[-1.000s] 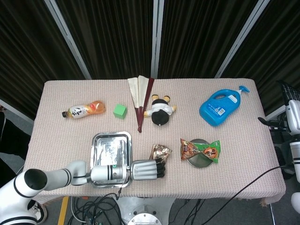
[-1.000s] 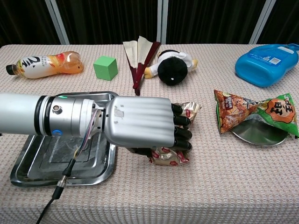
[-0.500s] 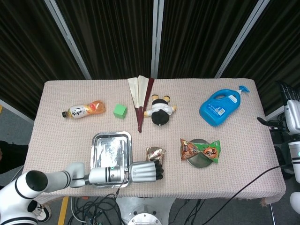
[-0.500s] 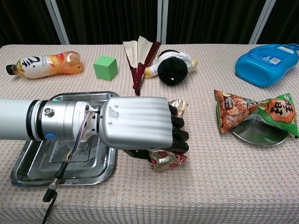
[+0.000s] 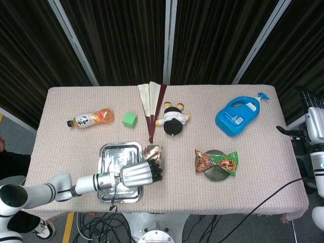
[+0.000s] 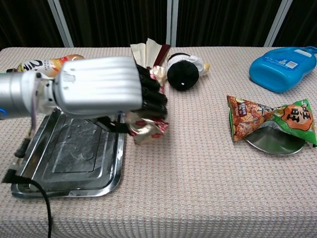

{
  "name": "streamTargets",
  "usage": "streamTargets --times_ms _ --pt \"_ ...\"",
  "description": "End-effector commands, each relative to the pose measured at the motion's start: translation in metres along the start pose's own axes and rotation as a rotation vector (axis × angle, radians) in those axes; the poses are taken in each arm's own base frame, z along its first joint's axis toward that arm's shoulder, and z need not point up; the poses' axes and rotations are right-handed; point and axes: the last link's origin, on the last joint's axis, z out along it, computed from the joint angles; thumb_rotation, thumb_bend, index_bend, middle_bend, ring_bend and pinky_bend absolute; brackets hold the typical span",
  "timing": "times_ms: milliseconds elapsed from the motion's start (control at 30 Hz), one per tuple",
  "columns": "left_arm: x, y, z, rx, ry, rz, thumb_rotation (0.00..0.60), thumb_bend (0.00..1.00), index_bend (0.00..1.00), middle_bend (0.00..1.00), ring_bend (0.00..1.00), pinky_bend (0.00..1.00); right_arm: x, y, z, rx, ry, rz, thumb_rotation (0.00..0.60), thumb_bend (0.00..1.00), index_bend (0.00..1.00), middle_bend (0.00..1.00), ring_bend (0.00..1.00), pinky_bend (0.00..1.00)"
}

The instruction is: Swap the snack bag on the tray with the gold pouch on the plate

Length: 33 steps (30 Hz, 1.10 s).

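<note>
My left hand (image 5: 137,174) (image 6: 101,89) grips the crinkled gold pouch (image 5: 153,153) (image 6: 144,129) and holds it lifted above the right edge of the metal tray (image 5: 109,154) (image 6: 64,163). The tray itself holds nothing. The orange and green snack bag (image 5: 216,162) (image 6: 270,119) lies across the round metal plate (image 5: 215,174) (image 6: 275,141) at the right. My right hand (image 5: 315,124) hangs off the table's right side, far from everything, and its fingers cannot be made out.
Along the back of the table lie a drink bottle (image 5: 90,119), a green cube (image 5: 129,119), a folded fan (image 5: 152,104), a plush doll (image 5: 173,120) and a blue detergent jug (image 5: 238,115). Cables hang below the front edge.
My left hand has lifted the gold pouch off the cloth and carried it left and back, from the right of the tray to above the tray's right rim.
</note>
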Motion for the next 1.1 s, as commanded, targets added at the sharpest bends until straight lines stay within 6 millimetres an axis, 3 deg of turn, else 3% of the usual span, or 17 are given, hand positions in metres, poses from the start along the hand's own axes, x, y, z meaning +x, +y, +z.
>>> streamTargets --times_ms 33,267,333,400,467,567,700,933,1100 --pt "-0.001 -0.011 -0.04 0.064 -0.076 -0.007 0.6 0.42 0.51 0.51 0.43 0.54 -0.004 -0.001 -0.001 0.003 -0.007 0.0 0.6 0.0 0.0 0.03 0.0 0.0" --pt "-0.01 -0.003 -0.07 0.084 -0.141 -0.05 0.6 0.37 0.46 0.47 0.42 0.53 -0.008 -0.004 -0.003 0.007 -0.013 -0.003 0.6 0.0 0.0 0.03 0.0 0.0" --pt "-0.011 0.001 -0.073 0.074 -0.146 -0.061 0.6 0.31 0.37 0.4 0.4 0.52 -0.007 -0.005 -0.003 0.008 -0.009 -0.006 0.6 0.0 0.0 0.03 0.0 0.0" --pt "-0.013 0.002 -0.074 0.076 -0.15 -0.06 0.6 0.22 0.18 0.27 0.33 0.48 -0.007 -0.005 -0.003 0.008 -0.006 -0.006 0.6 0.0 0.0 0.03 0.0 0.0" --pt "-0.014 -0.001 -0.077 0.097 -0.161 -0.043 0.6 0.17 0.08 0.17 0.23 0.43 -0.007 -0.005 -0.004 0.008 -0.008 -0.009 0.6 0.0 0.0 0.03 0.0 0.0" --pt "-0.015 -0.007 -0.085 0.148 -0.212 -0.042 0.6 0.14 0.06 0.11 0.13 0.33 -0.006 -0.006 -0.006 0.013 -0.012 -0.014 0.6 0.0 0.0 0.03 0.0 0.0" --pt "-0.008 -0.017 -0.106 0.229 -0.255 -0.007 0.6 0.14 0.05 0.09 0.1 0.28 -0.005 -0.006 -0.014 0.021 -0.013 -0.015 0.6 0.0 0.0 0.03 0.0 0.0" --pt "0.026 -0.054 -0.183 0.72 -0.227 -0.046 0.6 0.09 0.05 0.09 0.09 0.24 -0.002 0.004 -0.052 0.043 -0.039 -0.106 0.6 0.0 0.0 0.02 0.0 0.0" --pt "0.035 -0.05 -0.248 1.05 -0.247 -0.104 0.6 0.06 0.05 0.09 0.08 0.21 -0.012 0.022 -0.091 0.019 -0.077 -0.268 0.6 0.0 0.0 0.0 0.0 0.0"
